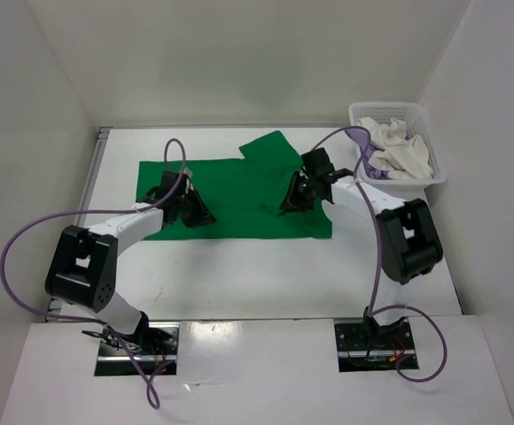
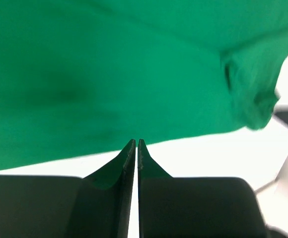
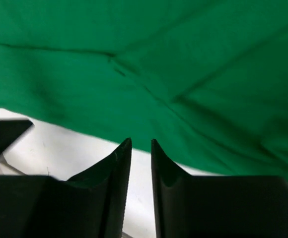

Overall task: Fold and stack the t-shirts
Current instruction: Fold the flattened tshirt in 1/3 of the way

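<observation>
Evidently the green t-shirt [image 1: 239,190] is already partly folded in the middle of the surface [image 1: 239,274], its near side turned in over the body, so that its near edge can be taken at two points, one per arm. One sleeve [image 1: 270,146] juts toward the far wall.

Left claw [image 2: 136,143]: clenched, jaws pressed almost together, tips right at the near edge on the shirt's left side. Whether a pinch of cloth is caught between them I cannot tell.

Right claw [image 3: 140,141]: released, with a narrow gap between the jaws and bare surface showing through it. Its tips sit at the edge on the shirt's right side, and nothing is held.

My judgement is that the first fold has already been made, since the near side and its sleeve are folded in.

The white t-shirt [image 1: 399,146] and the lavender t-shirt [image 1: 374,173] lie bundled in the white lattice basket [image 1: 430,177] at the far right corner, well apart from the work and awaiting their turn.

The surface is plain white and smooth. White walls [image 1: 239,53] enclose it on three sides, and the lighting is even
</observation>
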You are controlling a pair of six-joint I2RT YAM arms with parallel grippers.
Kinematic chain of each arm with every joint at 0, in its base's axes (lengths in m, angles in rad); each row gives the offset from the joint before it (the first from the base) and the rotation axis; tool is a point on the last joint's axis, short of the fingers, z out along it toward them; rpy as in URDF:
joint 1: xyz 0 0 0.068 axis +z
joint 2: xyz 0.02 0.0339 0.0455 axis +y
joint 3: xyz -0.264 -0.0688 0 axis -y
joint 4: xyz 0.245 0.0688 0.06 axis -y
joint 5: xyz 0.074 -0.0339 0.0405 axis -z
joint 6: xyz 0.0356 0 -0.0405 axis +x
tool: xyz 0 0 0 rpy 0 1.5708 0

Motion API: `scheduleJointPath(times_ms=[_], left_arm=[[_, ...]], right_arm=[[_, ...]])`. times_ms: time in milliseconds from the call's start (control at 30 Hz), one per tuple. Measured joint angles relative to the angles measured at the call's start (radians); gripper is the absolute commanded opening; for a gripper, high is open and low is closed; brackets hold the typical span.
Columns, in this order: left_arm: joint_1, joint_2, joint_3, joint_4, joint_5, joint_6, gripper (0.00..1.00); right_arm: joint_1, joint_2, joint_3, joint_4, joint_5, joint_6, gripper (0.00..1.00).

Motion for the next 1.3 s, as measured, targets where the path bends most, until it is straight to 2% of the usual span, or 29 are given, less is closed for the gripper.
scheduleJointPath(times_ms=[100,233,700,900,933,1033,1300], left_arm=[[-0.044,0.034,-0.002,0.008,0.015,-0.016,0.09],[-0.039,0.048,-0.002,0.029,0.013,-0.021,0.10],[-0.035,0.078,-0.071,0.047,-0.037,-0.021,0.12],[-0.035,0.078,-0.079,0.046,-0.048,-0.023,0.12],[-0.035,0.077,-0.080,0.047,-0.050,-0.023,0.12],[-0.031,0.070,-0.103,0.050,-0.058,-0.024,0.13],[-0.018,0.039,-0.126,0.042,-0.068,-0.028,0.13]], right_arm=[[0.011,0.093,0.043,0.031,-0.013,0.007,0.38],[0.005,0.168,0.082,0.045,-0.010,0.016,0.43],[0.005,0.179,0.054,0.075,0.068,0.061,0.44],[0.005,0.230,0.081,0.078,0.069,0.060,0.41],[0.005,0.238,0.087,0.075,0.069,0.060,0.31],[0.005,0.274,0.130,0.079,0.064,0.055,0.21],[0.005,0.306,0.249,0.058,0.056,0.048,0.20]])
